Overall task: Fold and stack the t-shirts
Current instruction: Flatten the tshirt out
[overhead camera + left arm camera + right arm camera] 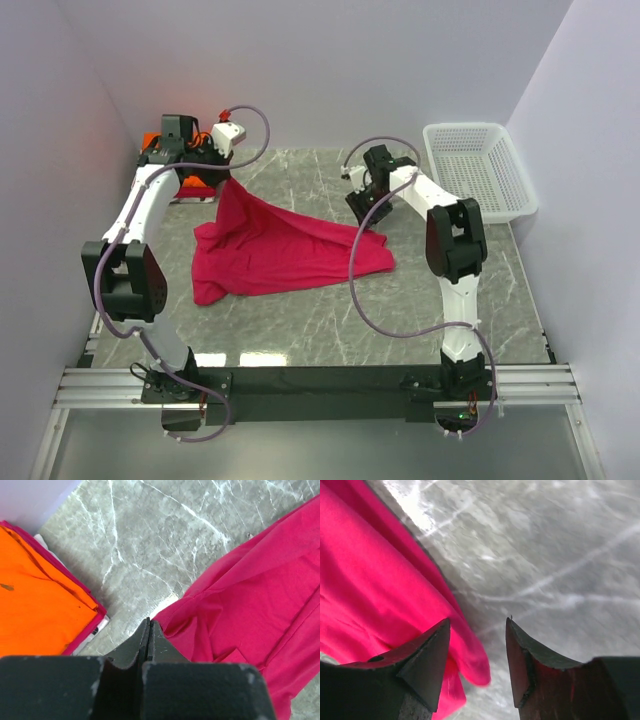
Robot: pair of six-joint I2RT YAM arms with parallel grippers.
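Observation:
A crimson-pink t-shirt [285, 250] lies spread and rumpled on the marble table, with one corner drawn to a point at the back left. My left gripper [222, 172] holds that corner up off the table. In the left wrist view it [149, 621] is shut, with the cloth pinched at the tips. My right gripper [362, 218] is over the shirt's right edge. In the right wrist view it [477, 622] is open, with a fold of the shirt [380, 590] between the fingers, next to the left one. A folded orange tee [35, 600] tops a stack [190, 178] at the back left.
A white mesh basket [465, 127] stands at the back right corner, beside the right wall. The folded stack sits against the left wall, with a pink layer [82, 636] under the orange one. Bare marble [400, 310] shows in front of and to the right of the shirt.

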